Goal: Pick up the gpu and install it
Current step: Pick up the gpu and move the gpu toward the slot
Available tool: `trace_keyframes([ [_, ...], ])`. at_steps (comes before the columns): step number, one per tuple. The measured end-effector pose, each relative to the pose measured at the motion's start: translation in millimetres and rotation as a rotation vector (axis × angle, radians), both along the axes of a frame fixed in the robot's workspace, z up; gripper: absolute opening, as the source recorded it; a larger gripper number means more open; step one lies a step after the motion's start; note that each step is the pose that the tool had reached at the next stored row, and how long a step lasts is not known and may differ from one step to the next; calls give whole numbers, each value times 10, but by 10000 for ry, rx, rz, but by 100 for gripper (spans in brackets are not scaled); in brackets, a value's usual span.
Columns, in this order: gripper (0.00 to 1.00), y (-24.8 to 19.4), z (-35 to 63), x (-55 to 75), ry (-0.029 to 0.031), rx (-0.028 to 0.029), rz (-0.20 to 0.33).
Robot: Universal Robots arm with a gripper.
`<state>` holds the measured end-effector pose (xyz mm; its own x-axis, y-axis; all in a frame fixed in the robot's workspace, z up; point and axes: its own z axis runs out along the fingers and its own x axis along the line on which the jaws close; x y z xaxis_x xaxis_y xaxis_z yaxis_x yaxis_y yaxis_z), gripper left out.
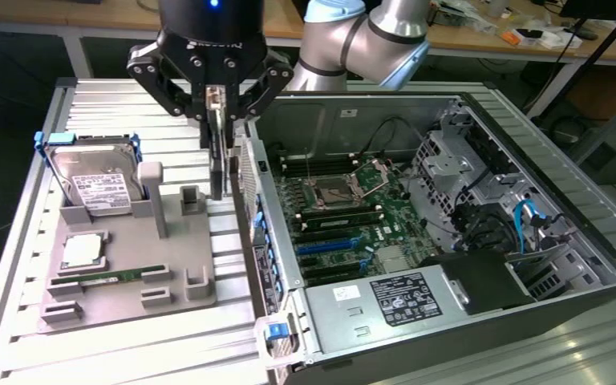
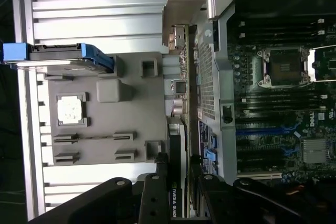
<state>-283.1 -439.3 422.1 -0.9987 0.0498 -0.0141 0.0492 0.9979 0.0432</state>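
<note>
While the graphics card (image 1: 218, 164) hangs edge-on above the gray tray (image 1: 126, 265), it's pinched by its upper edge between the gripper's (image 1: 218, 108) narrowed fingers (the Nvidia label can be read from the wrist camera). In the exterior view the open PC case (image 1: 330, 120) is found at three o'clock from it and the hard drive (image 1: 94, 188) at nine. For this carry, the card is probably best held plumb and clear of the case wall, since a thin board gripped at one edge is easily swung.
</note>
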Motion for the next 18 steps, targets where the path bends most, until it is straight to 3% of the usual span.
trace_keyframes([
  [8, 27, 0, 20, 238, 1, 4, 2],
  [18, 27, 0, 32, 657, 1, 7, 28],
])
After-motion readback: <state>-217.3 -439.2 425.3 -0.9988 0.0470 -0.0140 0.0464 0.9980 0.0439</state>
